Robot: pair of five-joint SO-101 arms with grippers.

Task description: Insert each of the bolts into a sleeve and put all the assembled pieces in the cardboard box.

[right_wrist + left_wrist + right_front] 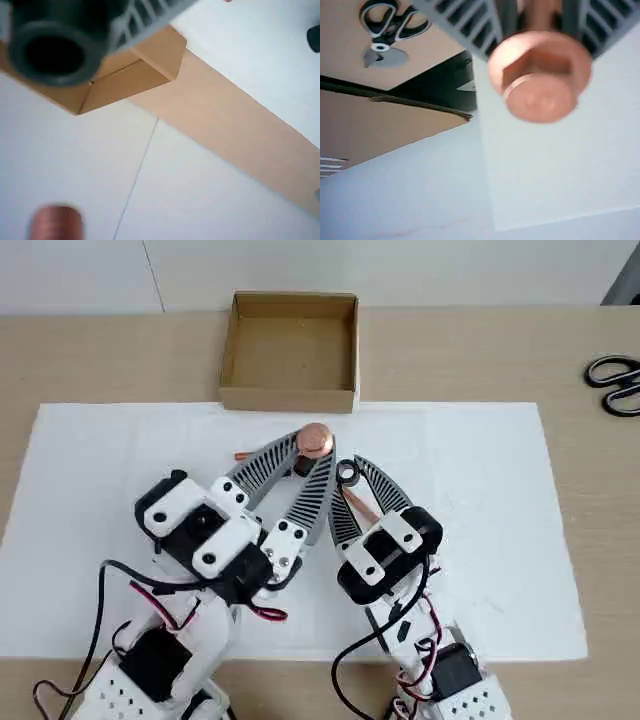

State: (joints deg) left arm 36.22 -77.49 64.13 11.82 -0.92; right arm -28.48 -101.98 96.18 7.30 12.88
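Now: bolt (315, 440) clamped in the left gripper (308, 452), over the white paper (480, 540), near the cardboard box (290, 398). Sleeve (347, 474) pinched in the right gripper (349, 468), just beside it. You should square the sleeve's bore to the bolt's axis before closing the gap; approach slowly.

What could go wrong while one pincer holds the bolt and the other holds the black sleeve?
1. The bolt in the left pincer and the sleeve in the right pincer are close but apart; if they are not lined up, the bolt may miss the hole.
2. The two pincers are very close, so they might bump and drop a piece onto the paper, short of the cardboard box.
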